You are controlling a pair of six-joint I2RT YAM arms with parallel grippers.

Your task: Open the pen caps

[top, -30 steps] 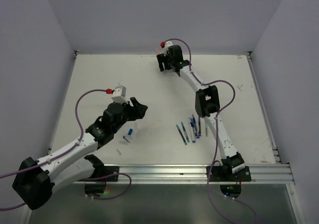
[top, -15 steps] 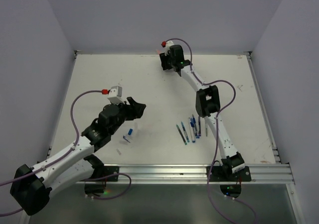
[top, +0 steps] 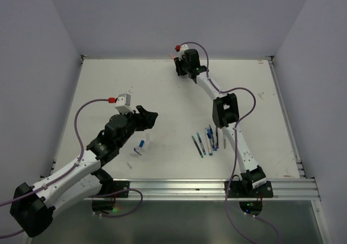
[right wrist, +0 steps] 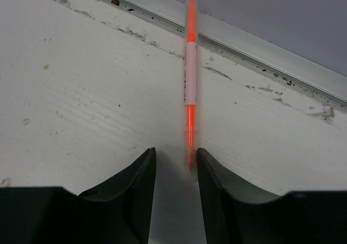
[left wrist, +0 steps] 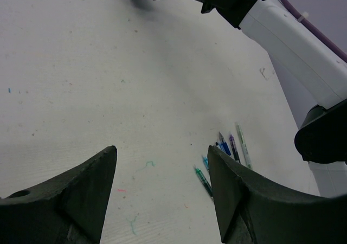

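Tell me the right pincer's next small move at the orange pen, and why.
Probably close the right pincer on the thin orange-red plastic pen: the pen's near end lies on the table between the open jaws, nearer the right one, so closing should grip it for uncapping.

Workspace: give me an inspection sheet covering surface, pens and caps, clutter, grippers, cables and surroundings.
Surface: white table, scuffed, with small ink flecks.
Job's things: cluster of pens right of centre; loose blue cap left of centre; orange-red pen lying near the table's far edge.
Clutter: small pale scraps beside the cap, unidentifiable.
Grippers: left gripper open, empty, above bare table; right gripper jaws flank the orange-red pen's end, gap showing.
Cables: purple cables hang in loops, clear of the pens.
Surroundings: plain pale walls; metal rail at the near edge.
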